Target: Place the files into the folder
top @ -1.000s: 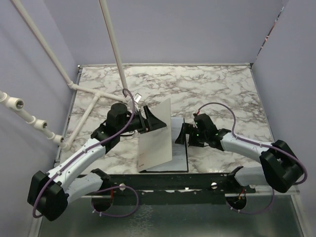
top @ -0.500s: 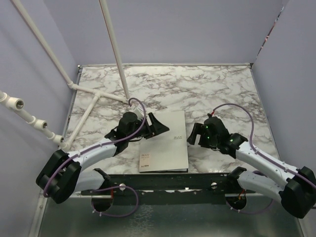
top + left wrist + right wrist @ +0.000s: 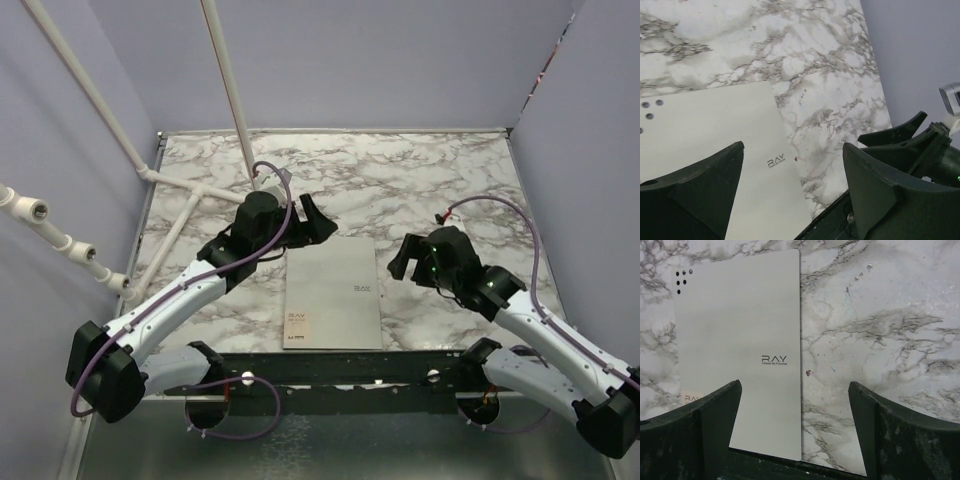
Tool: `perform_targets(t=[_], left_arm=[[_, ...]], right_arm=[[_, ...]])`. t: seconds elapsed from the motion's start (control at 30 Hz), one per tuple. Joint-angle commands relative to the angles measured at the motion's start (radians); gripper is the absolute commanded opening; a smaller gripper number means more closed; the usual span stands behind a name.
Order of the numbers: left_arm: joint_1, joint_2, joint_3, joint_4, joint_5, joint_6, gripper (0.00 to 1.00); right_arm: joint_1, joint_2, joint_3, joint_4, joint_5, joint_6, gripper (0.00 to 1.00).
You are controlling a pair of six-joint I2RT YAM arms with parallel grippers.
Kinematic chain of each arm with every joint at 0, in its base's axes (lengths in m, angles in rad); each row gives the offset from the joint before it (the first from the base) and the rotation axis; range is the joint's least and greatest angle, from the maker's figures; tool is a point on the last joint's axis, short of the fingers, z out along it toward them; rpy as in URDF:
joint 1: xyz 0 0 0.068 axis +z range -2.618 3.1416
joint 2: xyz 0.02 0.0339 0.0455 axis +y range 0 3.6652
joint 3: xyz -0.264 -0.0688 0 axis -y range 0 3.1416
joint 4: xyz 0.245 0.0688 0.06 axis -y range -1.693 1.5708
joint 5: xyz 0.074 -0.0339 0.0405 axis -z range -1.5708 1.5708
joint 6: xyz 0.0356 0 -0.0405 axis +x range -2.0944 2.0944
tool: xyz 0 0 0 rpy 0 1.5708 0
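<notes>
The grey folder [image 3: 333, 294] lies shut and flat on the marble table near the front edge, with small "RAY" print and a reddish label at its near left corner. It also shows in the left wrist view [image 3: 715, 130] and the right wrist view [image 3: 737, 340]. The files are hidden from view. My left gripper [image 3: 312, 222] is open and empty, hovering above the folder's far left corner. My right gripper [image 3: 405, 260] is open and empty, just right of the folder's right edge.
White pipes [image 3: 225, 90] slant across the back left of the table. Purple walls close in the table on three sides. A black rail [image 3: 340, 365] runs along the front edge just below the folder.
The folder's raised cover has dropped shut and now lies flat. My left gripper drew back toward the far left. My right gripper pulled back to the right.
</notes>
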Motion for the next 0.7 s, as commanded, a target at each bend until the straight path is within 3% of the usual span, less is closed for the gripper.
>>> perform_targets(t=[0.0,0.13,0.37,0.67], left_arm=[[-0.002,-0.009,0.058,-0.317,-0.201,0.103,0.84],[0.027,0.006,0.030,-0.403,-0.238,0.075,0.85],[0.111,-0.012,-0.097,-0.425,-0.167,0.028,0.85],[0.123,-0.018,-0.211,-0.419,-0.120,-0.013,0.88]], right_arm=[[0.007,0.072,0.001,0.068,-0.089,-0.041,0.90],[0.008,0.151,-0.025,0.137,-0.124,-0.031,0.86],[0.047,0.282,-0.048,0.221,-0.188,0.003,0.78],[0.064,0.408,-0.121,0.342,-0.202,0.059,0.79]])
